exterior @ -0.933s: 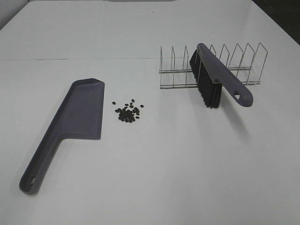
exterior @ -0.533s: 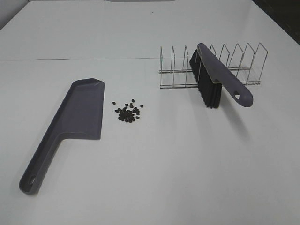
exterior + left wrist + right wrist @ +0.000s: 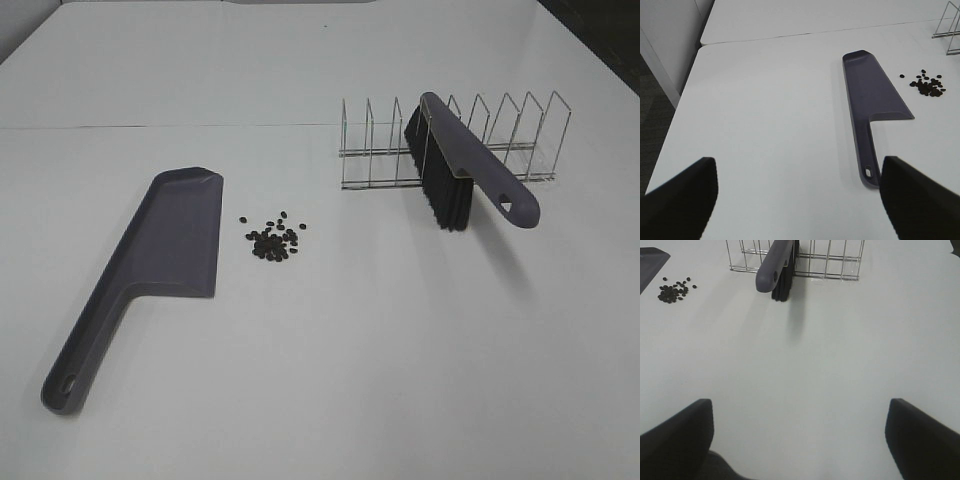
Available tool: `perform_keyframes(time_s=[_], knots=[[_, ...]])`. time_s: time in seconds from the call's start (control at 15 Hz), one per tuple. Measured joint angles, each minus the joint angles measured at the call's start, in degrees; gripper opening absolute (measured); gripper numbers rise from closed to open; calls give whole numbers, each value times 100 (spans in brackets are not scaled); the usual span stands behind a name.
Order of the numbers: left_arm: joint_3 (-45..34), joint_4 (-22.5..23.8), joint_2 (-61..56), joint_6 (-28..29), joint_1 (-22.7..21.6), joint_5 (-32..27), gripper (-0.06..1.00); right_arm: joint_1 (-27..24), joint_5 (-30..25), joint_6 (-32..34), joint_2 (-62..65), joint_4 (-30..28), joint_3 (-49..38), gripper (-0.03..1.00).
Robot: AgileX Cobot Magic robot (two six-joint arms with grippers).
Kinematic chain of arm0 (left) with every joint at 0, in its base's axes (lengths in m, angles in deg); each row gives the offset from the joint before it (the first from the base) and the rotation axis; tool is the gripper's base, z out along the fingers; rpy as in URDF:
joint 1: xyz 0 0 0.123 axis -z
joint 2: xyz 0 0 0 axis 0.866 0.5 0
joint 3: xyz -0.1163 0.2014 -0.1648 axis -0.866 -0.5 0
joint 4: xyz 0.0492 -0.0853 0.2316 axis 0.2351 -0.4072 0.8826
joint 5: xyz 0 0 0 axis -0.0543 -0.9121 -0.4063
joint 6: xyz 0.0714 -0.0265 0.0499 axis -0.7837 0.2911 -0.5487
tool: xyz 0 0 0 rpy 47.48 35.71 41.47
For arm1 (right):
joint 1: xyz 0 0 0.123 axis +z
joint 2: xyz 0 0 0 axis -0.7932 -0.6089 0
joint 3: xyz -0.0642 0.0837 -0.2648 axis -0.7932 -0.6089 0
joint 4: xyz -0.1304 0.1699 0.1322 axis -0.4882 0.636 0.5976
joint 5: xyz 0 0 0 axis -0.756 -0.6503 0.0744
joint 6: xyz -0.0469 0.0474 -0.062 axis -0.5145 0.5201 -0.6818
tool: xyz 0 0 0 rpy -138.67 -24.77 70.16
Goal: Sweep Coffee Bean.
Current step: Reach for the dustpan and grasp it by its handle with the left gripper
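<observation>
Open table (image 3: 765, 100) lies ahead of my left gripper (image 3: 797, 172) and right gripper (image 3: 800, 410); its edge runs near the left one. Both are spread wide, empty. The coffee beans (image 3: 927, 86) lie ahead, just beside the dustpan (image 3: 872, 92).

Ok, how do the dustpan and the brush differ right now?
The dustpan lies flat on the table; the brush stands propped in the wire rack. The dustpan has a bare blade; the brush has black bristles. Both are grey-purple with a holed handle.
</observation>
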Motion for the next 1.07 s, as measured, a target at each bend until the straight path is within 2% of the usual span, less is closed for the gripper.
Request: perform_keyframes(time_s=[1.07], knots=[[0, 0, 0, 0, 0, 0, 81, 0, 0, 0, 0, 0, 0, 79]])
